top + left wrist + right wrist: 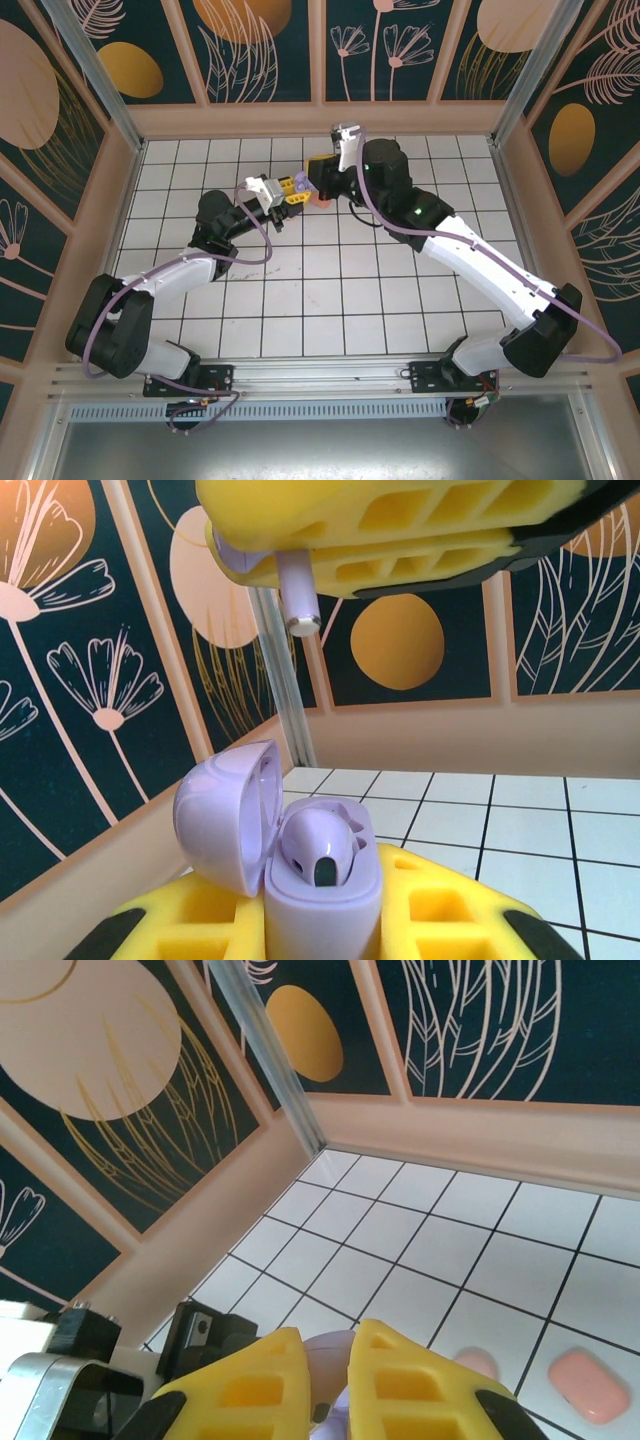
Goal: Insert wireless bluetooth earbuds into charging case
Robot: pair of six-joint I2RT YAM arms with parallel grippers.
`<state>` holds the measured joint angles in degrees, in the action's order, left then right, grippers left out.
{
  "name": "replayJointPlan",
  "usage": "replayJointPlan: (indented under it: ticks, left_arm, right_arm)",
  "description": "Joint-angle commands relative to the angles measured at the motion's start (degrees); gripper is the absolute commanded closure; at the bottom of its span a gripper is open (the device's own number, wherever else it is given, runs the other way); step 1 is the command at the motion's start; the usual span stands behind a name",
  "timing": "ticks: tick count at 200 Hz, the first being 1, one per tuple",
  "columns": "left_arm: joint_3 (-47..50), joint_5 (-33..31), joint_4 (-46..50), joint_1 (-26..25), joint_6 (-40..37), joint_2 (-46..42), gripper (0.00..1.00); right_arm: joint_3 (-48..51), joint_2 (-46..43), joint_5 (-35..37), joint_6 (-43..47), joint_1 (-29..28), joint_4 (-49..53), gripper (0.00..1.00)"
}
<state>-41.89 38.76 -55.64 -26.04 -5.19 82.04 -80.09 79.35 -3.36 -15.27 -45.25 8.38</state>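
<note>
Clamping purple case [322, 905] upright in left gripper [320, 925], fingers narrow around it, lid [225, 815] open, seated earbud [318, 845] inside. Pinching second earbud [298, 595] stem-down in right gripper [390, 535] just above, over far middle of table [330, 300], apparently lined up for remaining slot.

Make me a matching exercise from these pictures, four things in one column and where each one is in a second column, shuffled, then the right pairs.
Things
1. open lilac plastic charging case
2. lilac earbud with a silver-tipped stem
3. lilac earbud with a dark patch
4. pink rounded plastic case

Places
A. lying on the white tiled table
B. pinched in the right gripper
C. clamped in the left gripper
D. seated inside the open case

Pairs: 1-C, 2-B, 3-D, 4-A
</note>
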Motion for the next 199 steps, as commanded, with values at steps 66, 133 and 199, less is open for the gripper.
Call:
replayJointPlan:
  ticks: [66,133,199]
  left_arm:
    - [-2.06,1.52,0.18,-0.15,-1.37,-0.21,1.00]
    - [-1.88,2.15,0.36,-0.15,-1.15,-1.05,1.00]
    - [-1.80,2.34,0.20,-0.15,-0.97,-1.46,1.00]
  right_arm:
    - [3.23,-0.67,0.00,1.31,-0.45,0.68,0.90]
    - [3.92,0.31,0.72,1.29,0.03,0.67,0.92]
    - [3.73,1.30,0.78,1.47,0.43,1.59,0.93]
